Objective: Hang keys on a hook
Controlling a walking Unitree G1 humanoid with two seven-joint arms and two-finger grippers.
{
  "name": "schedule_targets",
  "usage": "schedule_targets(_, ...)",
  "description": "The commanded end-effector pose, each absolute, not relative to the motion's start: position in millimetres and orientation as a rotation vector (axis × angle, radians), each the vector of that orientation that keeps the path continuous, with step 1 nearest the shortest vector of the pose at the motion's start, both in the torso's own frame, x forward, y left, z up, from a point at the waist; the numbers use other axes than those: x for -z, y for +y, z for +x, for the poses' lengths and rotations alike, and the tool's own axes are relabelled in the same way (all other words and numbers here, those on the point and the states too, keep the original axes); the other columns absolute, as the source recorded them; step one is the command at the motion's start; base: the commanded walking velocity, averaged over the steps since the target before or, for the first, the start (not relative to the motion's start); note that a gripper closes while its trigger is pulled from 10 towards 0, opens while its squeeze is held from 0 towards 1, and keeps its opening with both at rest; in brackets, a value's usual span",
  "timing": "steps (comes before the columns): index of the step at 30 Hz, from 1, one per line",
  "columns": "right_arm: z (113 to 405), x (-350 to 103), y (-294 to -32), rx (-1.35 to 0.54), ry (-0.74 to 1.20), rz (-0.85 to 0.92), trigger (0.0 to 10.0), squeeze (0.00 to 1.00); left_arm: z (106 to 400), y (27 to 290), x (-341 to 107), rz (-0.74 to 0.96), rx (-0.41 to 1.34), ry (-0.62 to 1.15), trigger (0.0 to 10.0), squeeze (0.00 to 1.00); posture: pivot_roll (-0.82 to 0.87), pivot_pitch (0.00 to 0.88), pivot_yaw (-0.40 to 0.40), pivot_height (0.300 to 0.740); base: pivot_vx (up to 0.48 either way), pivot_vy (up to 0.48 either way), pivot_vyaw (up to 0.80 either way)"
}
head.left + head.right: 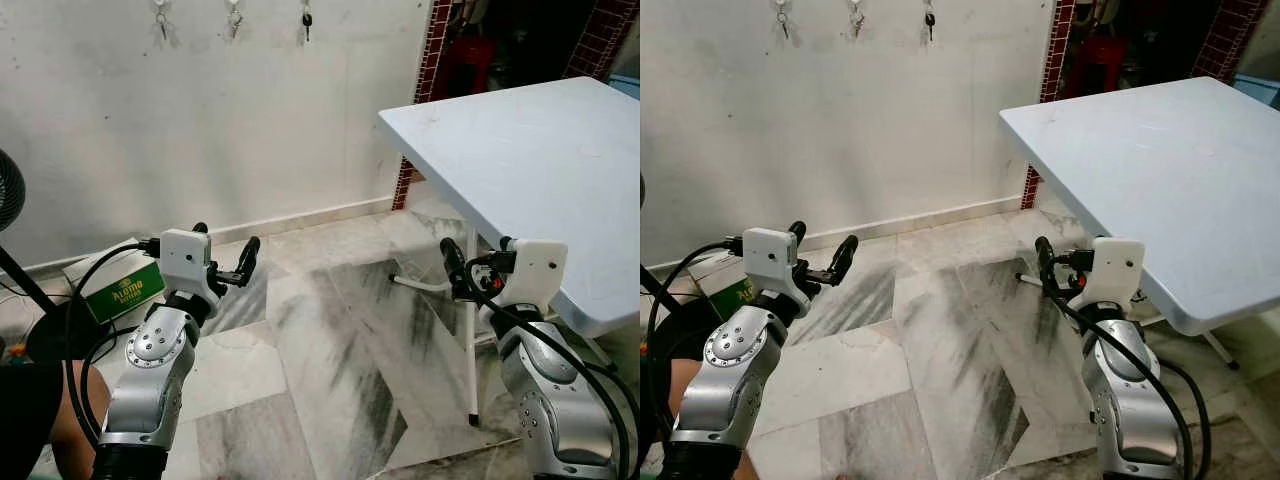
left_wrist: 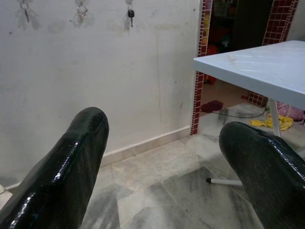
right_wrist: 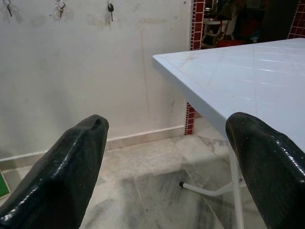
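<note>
Three sets of keys (image 1: pixel 232 18) hang high on the white wall (image 1: pixel 200 120). Left gripper (image 2: pixel 162 157) and right gripper (image 3: pixel 167 162) raised, fingers apart, empty (white table (image 1: pixel 530 160) at right).

Table (image 1: pixel 520 150) rightward; probably open floor (image 1: pixel 300 340) ahead

A plain room of a home: a scuffed white wall (image 1: pixel 200 120) carries three sets of keys (image 1: pixel 233 18) hung in a row, above a marble-tile floor (image 1: pixel 320 370). A white plastic folding table (image 1: pixel 530 150) stands at the right, a green carton (image 1: pixel 125 290) lies by the skirting, and red mosaic pillars (image 1: pixel 432 50) frame a doorway into a cluttered back room.
</note>
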State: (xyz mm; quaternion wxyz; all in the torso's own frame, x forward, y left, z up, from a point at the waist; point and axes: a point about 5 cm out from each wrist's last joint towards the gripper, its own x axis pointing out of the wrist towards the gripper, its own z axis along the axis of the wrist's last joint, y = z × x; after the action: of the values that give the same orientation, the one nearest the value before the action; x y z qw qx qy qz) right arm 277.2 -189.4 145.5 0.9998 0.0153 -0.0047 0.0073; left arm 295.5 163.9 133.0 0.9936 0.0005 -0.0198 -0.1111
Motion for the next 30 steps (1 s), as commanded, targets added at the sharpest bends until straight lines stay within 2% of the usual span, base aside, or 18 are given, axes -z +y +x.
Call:
schedule_targets(1, 276.6, -149.0, -187.5, -0.02, -0.02, 0.027, 10.0, 0.0, 296.1, 168.1, -135.1, -0.003, 0.204, -0.042, 10.0, 0.0, -0.03, 0.0, 0.044, 0.74, 0.0, 0.0, 0.0)
schedule_targets(13, 277.6, -148.7, -186.8, -0.023, -0.018, 0.028, 10.0, 0.0, 296.8, 168.2, -135.1, -0.004, 0.201, -0.038, 10.0, 0.0, -0.03, 0.0, 0.044, 0.74, 0.0, 0.301, 0.0)
schedule_targets(23, 278.3, -148.6, -186.4, -0.025, -0.019, 0.026, 10.0, 0.0, 297.0, 167.6, -136.3, 0.012, 0.214, -0.048, 10.0, 0.0, -0.03, 0.0, 0.045, 0.74, 0.0, 0.0, 0.0)
schedule_targets(30, 279.6, -149.5, -185.6, -0.029, -0.023, 0.025, 10.0, 0.0, 296.5, 168.4, -136.5, 0.013, 0.215, -0.05, 10.0, 0.0, -0.03, 0.0, 0.042, 0.74, 0.0, -0.466, 0.0)
